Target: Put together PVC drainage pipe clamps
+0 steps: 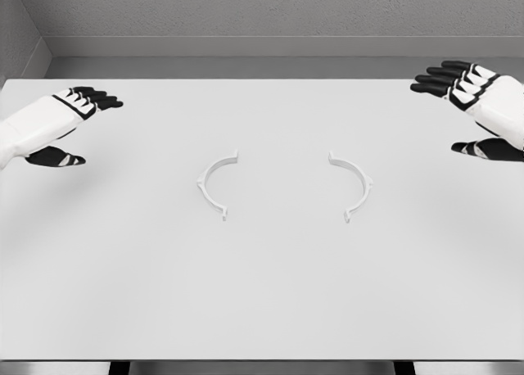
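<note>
A: Quick status, hands first?

B: My left hand (57,121) is at about 9 o'clock of the view, out at the table's left edge, fingers stretched flat and apart, thumb hanging under, nothing in it. My right hand (483,105) mirrors it at roughly 3 o'clock, fingers also extended and loose, thumb below, empty too.

A: Touching anything?

B: No. Both are well apart from the parts, over the white table (262,301).

A: And the clamp pieces?

B: Two white half-rings near the middle. The left clamp half (213,185) lies just left of centre, toward 9 o'clock, its curve bulging to the left. The right clamp half (354,187) lies just right of centre, toward 3 o'clock, bulging right. The open sides face each other with a clear gap between (like parentheses pulled apart). Each has small tabs at its ends, too small to read any more detail.

A: Progress?

B: I'd call it the very start. The halves aren't joined and neither is gripped. Still left, as I judge it: reach in, grasp each half, bring the ends together so the tabs meet, and close the ring. No pipe and no fasteners show anywhere in view.
</note>
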You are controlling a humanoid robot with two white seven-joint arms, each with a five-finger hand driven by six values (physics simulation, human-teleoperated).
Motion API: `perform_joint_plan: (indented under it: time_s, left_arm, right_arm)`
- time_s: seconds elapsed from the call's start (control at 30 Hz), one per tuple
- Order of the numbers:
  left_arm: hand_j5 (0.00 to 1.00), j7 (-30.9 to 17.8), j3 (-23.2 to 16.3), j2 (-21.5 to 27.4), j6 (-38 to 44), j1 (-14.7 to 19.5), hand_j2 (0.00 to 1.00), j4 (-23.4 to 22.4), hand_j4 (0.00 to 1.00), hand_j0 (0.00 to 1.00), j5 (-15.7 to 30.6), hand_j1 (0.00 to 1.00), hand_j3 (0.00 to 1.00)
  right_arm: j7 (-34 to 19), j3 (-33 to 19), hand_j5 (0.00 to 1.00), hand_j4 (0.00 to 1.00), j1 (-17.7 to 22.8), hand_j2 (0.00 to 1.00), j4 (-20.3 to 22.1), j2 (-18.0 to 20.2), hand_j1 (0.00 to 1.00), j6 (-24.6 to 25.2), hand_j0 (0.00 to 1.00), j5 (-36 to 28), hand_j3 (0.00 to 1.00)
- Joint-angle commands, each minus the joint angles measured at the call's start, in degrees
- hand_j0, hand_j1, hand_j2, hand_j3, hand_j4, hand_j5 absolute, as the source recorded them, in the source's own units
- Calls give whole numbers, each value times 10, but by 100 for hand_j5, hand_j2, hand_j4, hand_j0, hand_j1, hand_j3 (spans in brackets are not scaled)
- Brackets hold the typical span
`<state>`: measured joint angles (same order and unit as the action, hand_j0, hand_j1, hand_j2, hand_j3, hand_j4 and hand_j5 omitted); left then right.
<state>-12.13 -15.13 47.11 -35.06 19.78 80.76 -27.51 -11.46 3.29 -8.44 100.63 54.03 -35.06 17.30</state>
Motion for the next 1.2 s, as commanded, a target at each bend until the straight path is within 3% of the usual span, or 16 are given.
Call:
perform_joint_plan:
  time_s: [0.0,0.17,0.23,0.3,0.5,0.67,0.77,0.93,1.17]
  left_arm:
    - [100,0,0,-5,1,0,100,-1,100,100,1,100,100]
    - [100,-4,0,-32,1,3,100,-8,100,100,-16,100,100]
    - [100,-4,0,-57,1,7,100,-8,100,100,-52,100,100]
    - [100,-4,-1,-73,1,7,100,-8,100,100,-70,100,100]
    - [100,-4,-32,-99,1,22,100,-7,100,100,-92,100,100]
    - [100,-4,-53,-135,1,36,100,-10,100,100,-117,100,100]
    - [100,-8,-72,-149,1,58,100,-45,100,100,-117,100,100]
    - [100,-8,-91,-167,1,81,100,-82,100,100,-117,100,100]
    - [100,-12,-99,-188,1,88,100,-99,100,100,-117,100,100]
  right_arm:
    - [0,2,100,100,0,100,6,-1,100,1,100,13,100]
    - [-2,3,100,100,-7,100,4,-1,100,1,100,8,100]
    - [-60,8,100,100,-41,100,-29,-47,100,1,100,55,100]
    - [-63,8,100,100,-72,100,-60,-105,100,1,100,136,100]
    - [-63,44,100,100,-81,100,-135,-135,100,1,100,163,100]
    - [-62,80,100,100,-77,100,-116,-138,100,1,100,161,100]
    - [-62,82,100,100,-62,100,-82,-138,100,1,100,157,100]
    - [-34,82,100,100,-47,100,-80,-152,100,1,100,155,100]
    - [-39,83,100,100,-31,100,-82,-152,100,1,100,157,100]
